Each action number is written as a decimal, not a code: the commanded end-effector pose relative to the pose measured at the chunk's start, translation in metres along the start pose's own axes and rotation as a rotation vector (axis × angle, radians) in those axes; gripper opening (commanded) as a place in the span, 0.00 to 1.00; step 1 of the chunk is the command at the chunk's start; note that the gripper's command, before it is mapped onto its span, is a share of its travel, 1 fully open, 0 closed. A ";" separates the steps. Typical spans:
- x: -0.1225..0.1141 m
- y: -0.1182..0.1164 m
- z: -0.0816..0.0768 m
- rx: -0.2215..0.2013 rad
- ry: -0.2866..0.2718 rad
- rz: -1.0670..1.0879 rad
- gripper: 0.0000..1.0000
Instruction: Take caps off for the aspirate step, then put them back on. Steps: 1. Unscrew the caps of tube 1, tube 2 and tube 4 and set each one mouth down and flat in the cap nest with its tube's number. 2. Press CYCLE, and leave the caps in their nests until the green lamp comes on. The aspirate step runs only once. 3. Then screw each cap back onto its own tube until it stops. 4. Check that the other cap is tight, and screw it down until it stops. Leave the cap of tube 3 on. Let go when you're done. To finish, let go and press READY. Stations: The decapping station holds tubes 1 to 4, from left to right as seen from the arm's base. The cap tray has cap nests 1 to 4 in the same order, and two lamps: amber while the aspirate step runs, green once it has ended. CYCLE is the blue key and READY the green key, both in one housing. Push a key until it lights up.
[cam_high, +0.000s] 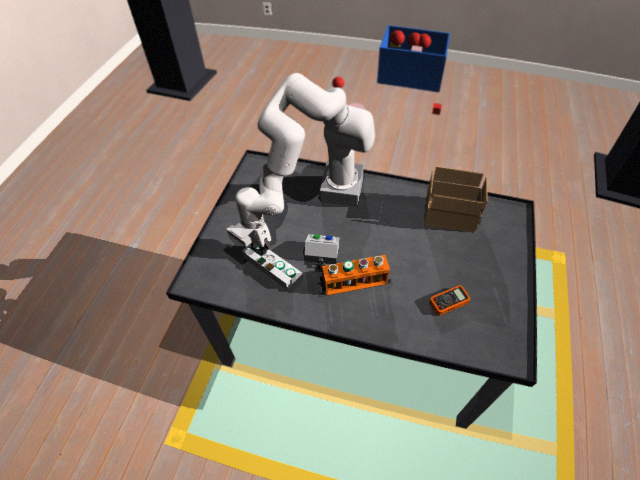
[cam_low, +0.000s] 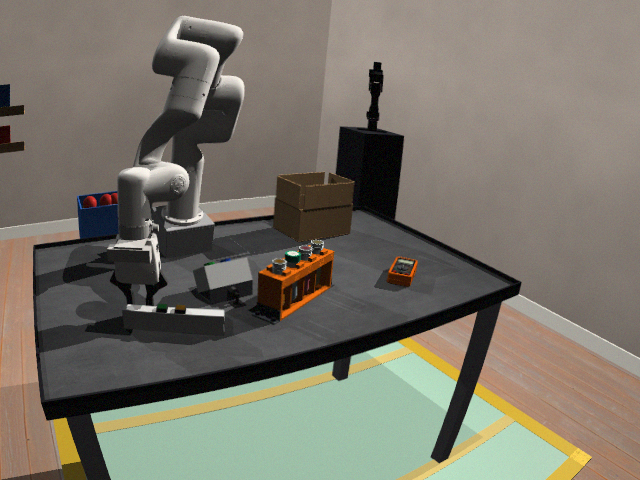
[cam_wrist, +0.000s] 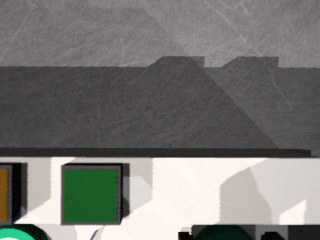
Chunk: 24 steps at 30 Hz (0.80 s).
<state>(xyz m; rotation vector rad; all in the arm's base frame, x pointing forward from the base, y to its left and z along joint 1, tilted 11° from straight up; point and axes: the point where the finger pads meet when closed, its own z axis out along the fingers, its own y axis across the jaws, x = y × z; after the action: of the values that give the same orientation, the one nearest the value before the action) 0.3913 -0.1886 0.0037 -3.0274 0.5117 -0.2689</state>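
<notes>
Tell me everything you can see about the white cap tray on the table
The cap tray is a long white block lying flat and slanted near the table's front left edge, beside the key housing. Two green-ringed caps sit in its nests. Two square lamps, green and amber, line one edge. The gripper stands over one end, shut on a cap.

Table: dark grey top (cam_high: 361, 330) with a raised black rim, on black legs, over a pale green mat with a yellow border (cam_high: 361, 444).
Back edge: grey arm pedestal (cam_high: 356, 198).
Back right in the top view: open cardboard box (cam_high: 455, 198).
Left front: white cap tray (cam_high: 283, 277), set at an angle.
Centre: grey key housing (cam_high: 321, 248), just behind the orange decapping station (cam_high: 356, 283).
Right front: orange multimeter (cam_high: 450, 299), lying flat, well apart from the rest.
</notes>
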 end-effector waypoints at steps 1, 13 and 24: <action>0.001 0.000 -0.001 0.000 0.003 0.000 0.00; 0.001 0.000 -0.001 0.000 0.003 0.000 0.46; 0.001 0.000 -0.040 0.000 0.003 0.000 0.46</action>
<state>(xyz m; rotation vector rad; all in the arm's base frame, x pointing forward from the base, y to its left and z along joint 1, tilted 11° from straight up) 0.3882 -0.1894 0.0217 -3.0231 0.5099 -0.2784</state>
